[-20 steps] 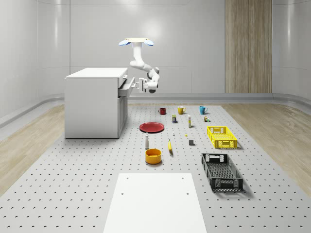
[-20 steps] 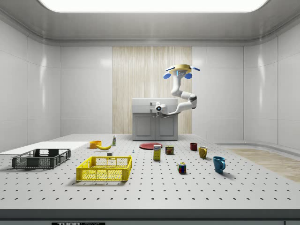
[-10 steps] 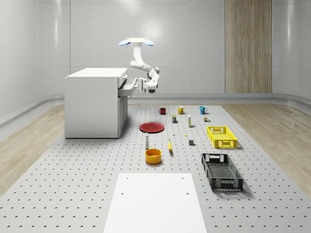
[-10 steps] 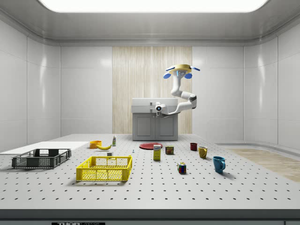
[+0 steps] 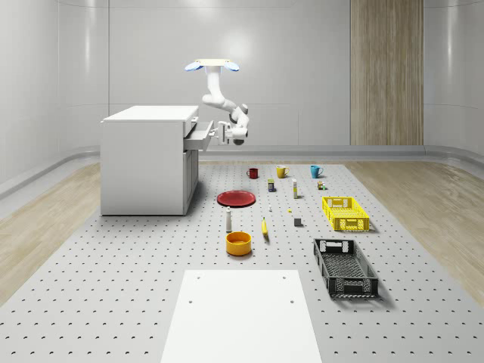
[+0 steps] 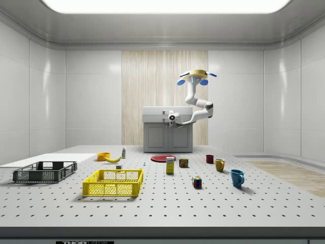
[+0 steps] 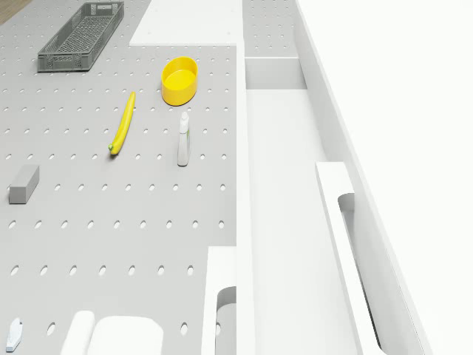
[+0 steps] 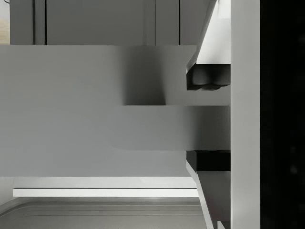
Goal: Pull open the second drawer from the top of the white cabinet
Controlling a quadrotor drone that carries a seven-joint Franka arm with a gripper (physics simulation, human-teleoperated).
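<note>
Overhead, we hover beside the white cabinet [image 5: 147, 159], our pincer [image 5: 220, 133] clamped on the handle of the second drawer [image 5: 198, 136], which juts partly out.

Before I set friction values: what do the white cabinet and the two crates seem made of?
White cabinet: looks like matte painted board or plastic, plain and even, no grain. Yellow crate and black crate: probably moulded plastic, shown by their perforated lattice walls and uniform colour. These are renders, so it is only a guess.
</note>
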